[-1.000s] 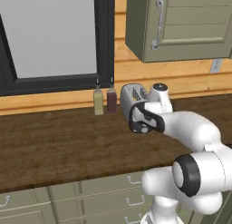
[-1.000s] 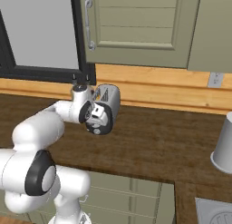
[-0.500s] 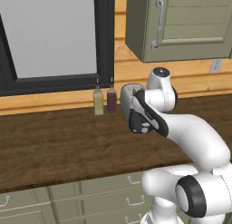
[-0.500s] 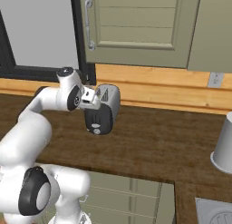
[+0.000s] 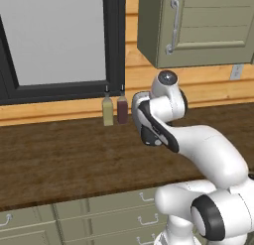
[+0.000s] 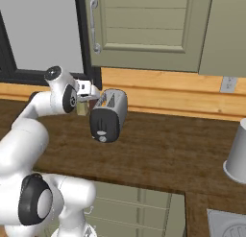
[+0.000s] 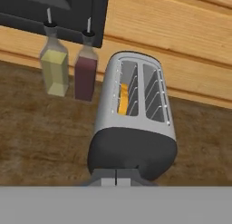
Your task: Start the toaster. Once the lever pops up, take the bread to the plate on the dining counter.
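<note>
The silver-white toaster (image 7: 134, 126) stands on the dark wood worktop (image 7: 41, 141) with its black end panel (image 6: 103, 126) turned towards me. A tan-yellow slice of bread (image 7: 123, 99) sits low in its left slot; the right slot looks empty. My gripper (image 7: 116, 178) is shut with nothing in it and hangs just above and in front of the black end. In the right base view the gripper (image 6: 94, 98) is at the toaster's (image 6: 110, 113) upper left corner. The lever is too small to make out. The plate and the dining counter are out of view.
Two slim bottles, yellow (image 7: 54, 66) and dark red (image 7: 85, 72), stand just left of the toaster against the plank wall. A green-grey wall cabinet (image 6: 144, 27) hangs above. A grey cylinder (image 6: 238, 153) and a sink corner (image 6: 229, 225) lie far right.
My hand has risen from in front of the toaster's black end panel to above its top left, and the arm has swung upward. The toaster stays in place.
</note>
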